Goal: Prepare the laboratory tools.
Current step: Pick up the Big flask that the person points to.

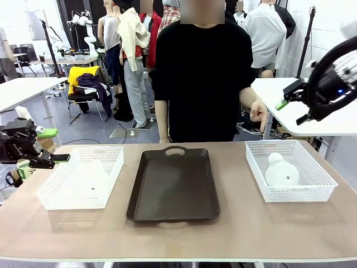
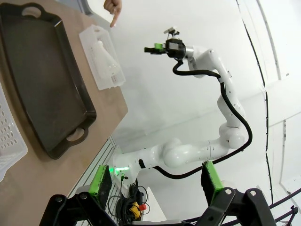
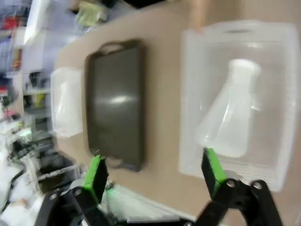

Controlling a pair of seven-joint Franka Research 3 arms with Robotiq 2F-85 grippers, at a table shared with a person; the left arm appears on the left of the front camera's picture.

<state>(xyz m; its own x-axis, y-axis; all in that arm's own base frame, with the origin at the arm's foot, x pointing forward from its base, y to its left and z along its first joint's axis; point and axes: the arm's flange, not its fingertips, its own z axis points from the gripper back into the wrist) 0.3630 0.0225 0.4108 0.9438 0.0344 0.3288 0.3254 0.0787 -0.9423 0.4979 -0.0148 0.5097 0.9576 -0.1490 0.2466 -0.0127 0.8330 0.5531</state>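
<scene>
One frosted-white conical flask (image 1: 279,170) lies on its side in the white mesh basket (image 1: 321,178) at the table's right. It also shows in the right wrist view as a blurred flask (image 3: 230,117), and in the left wrist view as a small flask (image 2: 104,56). A second flask (image 1: 92,176) shows faintly through the left basket (image 1: 56,192). My right gripper (image 1: 293,103) hangs open high above the right basket, nothing between its fingers (image 3: 211,172). My left gripper (image 1: 53,145) stands open off the table's left edge, beside the left basket, its green pads (image 2: 101,181) wide apart.
A dark brown tray (image 1: 173,184) lies in the middle between the baskets. The person stands at the far side, one hand (image 1: 257,111) pointing down toward the right basket. The right arm (image 2: 221,89) stretches across the left wrist view.
</scene>
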